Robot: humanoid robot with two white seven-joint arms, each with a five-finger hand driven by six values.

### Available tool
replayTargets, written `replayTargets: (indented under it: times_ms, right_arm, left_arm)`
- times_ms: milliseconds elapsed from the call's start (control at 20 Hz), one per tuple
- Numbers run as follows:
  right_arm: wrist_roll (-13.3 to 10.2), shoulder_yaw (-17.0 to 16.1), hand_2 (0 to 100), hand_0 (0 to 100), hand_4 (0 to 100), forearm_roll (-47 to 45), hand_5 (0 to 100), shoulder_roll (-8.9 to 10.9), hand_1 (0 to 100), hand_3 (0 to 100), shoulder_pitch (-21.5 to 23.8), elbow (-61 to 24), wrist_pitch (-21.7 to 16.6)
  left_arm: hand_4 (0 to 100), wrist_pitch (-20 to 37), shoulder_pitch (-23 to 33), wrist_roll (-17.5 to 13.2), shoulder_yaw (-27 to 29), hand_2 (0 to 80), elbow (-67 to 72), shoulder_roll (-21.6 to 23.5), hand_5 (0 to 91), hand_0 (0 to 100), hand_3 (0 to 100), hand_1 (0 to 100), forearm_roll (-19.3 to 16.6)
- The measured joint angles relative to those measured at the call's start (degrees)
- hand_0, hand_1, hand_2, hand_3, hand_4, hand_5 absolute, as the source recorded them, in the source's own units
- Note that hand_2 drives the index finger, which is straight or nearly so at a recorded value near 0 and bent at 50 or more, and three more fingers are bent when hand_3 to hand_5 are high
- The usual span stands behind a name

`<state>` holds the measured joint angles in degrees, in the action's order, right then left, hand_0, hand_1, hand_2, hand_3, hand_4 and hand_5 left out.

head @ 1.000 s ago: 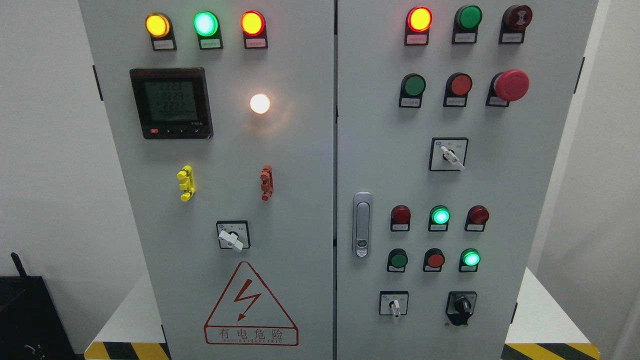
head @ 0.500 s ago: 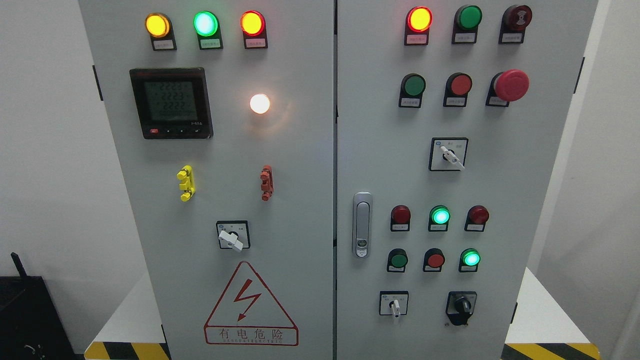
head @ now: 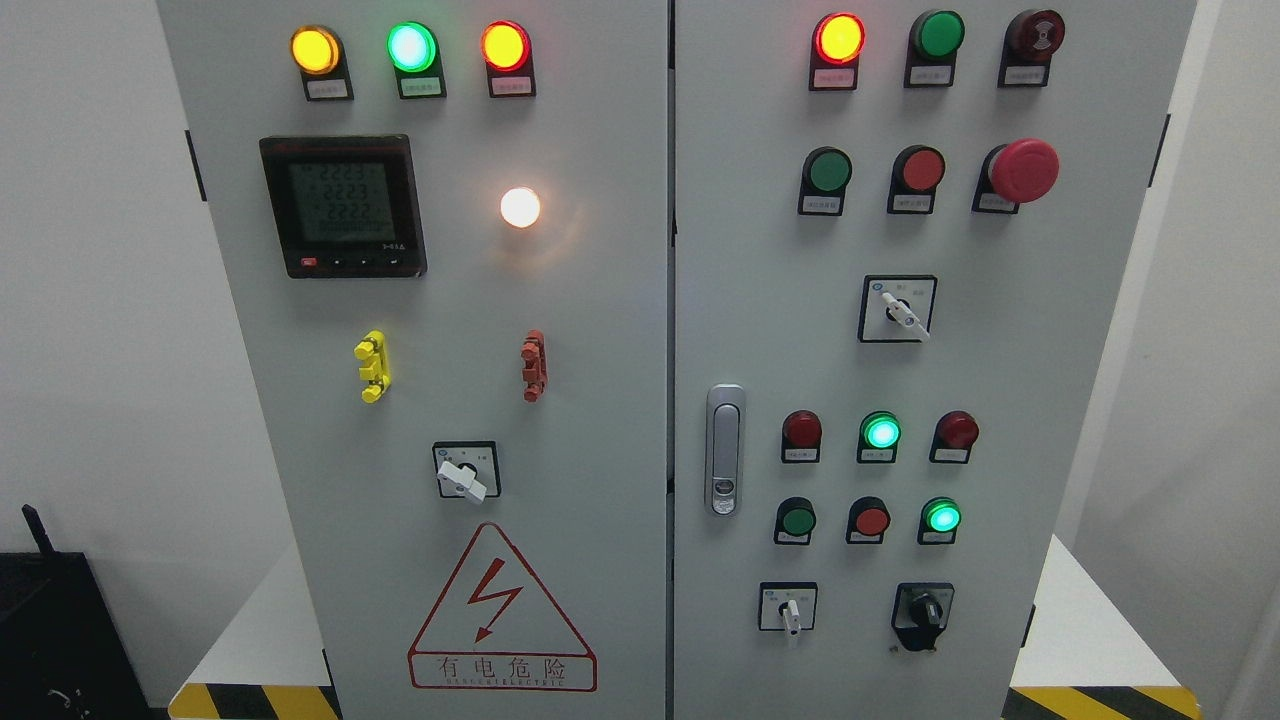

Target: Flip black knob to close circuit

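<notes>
The black knob (head: 923, 609) sits at the lower right of the right cabinet door (head: 1000, 420), on a black-edged plate, its handle pointing about straight down. A small screw or hole shows just below it to the left. Neither of my hands nor arms is in the head view.
The grey cabinet has two doors with lit lamps, push buttons, a red mushroom stop button (head: 1024, 170) and white selector switches (head: 791, 612), (head: 903, 314), (head: 462, 479). A door latch (head: 724, 450) sits by the centre seam. A meter (head: 343, 205) is at upper left. A dark box (head: 50, 640) stands at lower left.
</notes>
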<state>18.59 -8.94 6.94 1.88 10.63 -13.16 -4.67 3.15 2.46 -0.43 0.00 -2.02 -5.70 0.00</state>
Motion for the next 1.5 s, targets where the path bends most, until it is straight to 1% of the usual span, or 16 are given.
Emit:
replayTargets:
  times_ms: [100, 250, 400, 500, 750, 800, 850, 900, 950, 1050, 1100, 1150, 1250, 1350, 1450, 1500]
  right_arm:
    - [1.1, 0.9, 0, 0, 0, -0.7, 0, -0.94, 0, 0, 2.6, -5.8, -2.2]
    - [2.0, 2.8, 0, 0, 0, -4.1, 0, -1.93, 0, 0, 6.0, -16.0, -3.6]
    - [2.4, 4.2, 0, 0, 0, -7.8, 0, -2.59, 0, 1, 8.6, -26.6, -4.2]
    - [2.5, 5.0, 0, 0, 1, -9.3, 0, -2.97, 1, 4, 10.0, -33.8, -4.6]
    - [2.7, 6.5, 0, 0, 17, -11.6, 1, -3.75, 5, 12, 13.2, -52.2, -5.3]
    - [2.9, 6.7, 0, 0, 19, -11.8, 1, -3.88, 6, 13, 13.6, -55.8, -5.3]
    - [2.7, 6.9, 1, 0, 24, -12.0, 3, -4.0, 7, 20, 13.9, -58.9, -5.4]
    - [2.3, 7.0, 7, 0, 29, -12.1, 6, -4.12, 7, 29, 14.2, -62.3, -5.4]
    - [1.5, 7.2, 11, 0, 33, -12.2, 9, -4.22, 8, 36, 14.4, -65.2, -5.4]
    - [-0.2, 7.0, 27, 0, 45, -11.9, 29, -4.31, 8, 52, 14.5, -71.4, -5.4]
    - [-0.6, 6.7, 30, 0, 49, -11.0, 40, -4.22, 8, 55, 14.5, -74.1, -5.4]
    - [-1.3, 6.3, 35, 0, 55, -9.2, 47, -4.05, 6, 60, 14.3, -76.4, -5.4]
    - [-2.2, 4.8, 43, 0, 61, -3.6, 53, -3.69, 5, 65, 13.7, -80.8, -5.7]
    - [-4.0, 3.2, 57, 0, 69, 3.2, 64, -3.39, 6, 76, 12.9, -84.4, -6.5]
    - [-6.3, 1.5, 62, 0, 71, 10.4, 70, -3.14, 7, 81, 12.1, -87.5, -6.9]
    - [-6.8, 0.7, 67, 0, 73, 14.2, 72, -3.02, 8, 85, 11.6, -88.9, -6.9]
  left_arm:
    - [2, 0.0, 0.0, 0.0, 0.0, 0.0, 0.0, 0.0, 0.0, 0, 5, 0, 0.0]
    - [3, 0.0, 0.0, 0.0, 0.0, 0.0, 0.0, 0.0, 0.0, 0, 5, 0, 0.0]
    - [3, 0.0, 0.0, 0.0, 0.0, 0.0, 0.0, 0.0, 0.0, 0, 5, 0, 0.0]
    - [3, 0.0, 0.0, 0.0, 0.0, 0.0, 0.0, 0.0, 0.0, 0, 5, 0, 0.0]
    - [3, 0.0, 0.0, 0.0, 0.0, 0.0, 0.0, 0.0, 0.0, 0, 5, 0, 0.0]
    - [3, 0.0, 0.0, 0.0, 0.0, 0.0, 0.0, 0.0, 0.0, 0, 5, 0, 0.0]
    - [3, 0.0, 0.0, 0.0, 0.0, 0.0, 0.0, 0.0, 0.0, 0, 5, 0, 0.0]
    - [3, 0.0, 0.0, 0.0, 0.0, 0.0, 0.0, 0.0, 0.0, 0, 5, 0, 0.0]
    - [3, 0.0, 0.0, 0.0, 0.0, 0.0, 0.0, 0.0, 0.0, 0, 5, 0, 0.0]
    - [3, 0.0, 0.0, 0.0, 0.0, 0.0, 0.0, 0.0, 0.0, 0, 5, 0, 0.0]
    - [3, 0.0, 0.0, 0.0, 0.0, 0.0, 0.0, 0.0, 0.0, 0, 5, 0, 0.0]
    - [3, 0.0, 0.0, 0.0, 0.0, 0.0, 0.0, 0.0, 0.0, 0, 5, 0, 0.0]
    - [2, 0.0, 0.0, 0.0, 0.0, 0.0, 0.0, 0.0, 0.0, 0, 5, 0, 0.0]
    - [2, 0.0, 0.0, 0.0, 0.0, 0.0, 0.0, 0.0, 0.0, 0, 5, 0, 0.0]
    - [2, 0.0, 0.0, 0.0, 0.0, 0.0, 0.0, 0.0, 0.0, 0, 5, 0, 0.0]
    - [2, 0.0, 0.0, 0.0, 0.0, 0.0, 0.0, 0.0, 0.0, 0, 5, 0, 0.0]
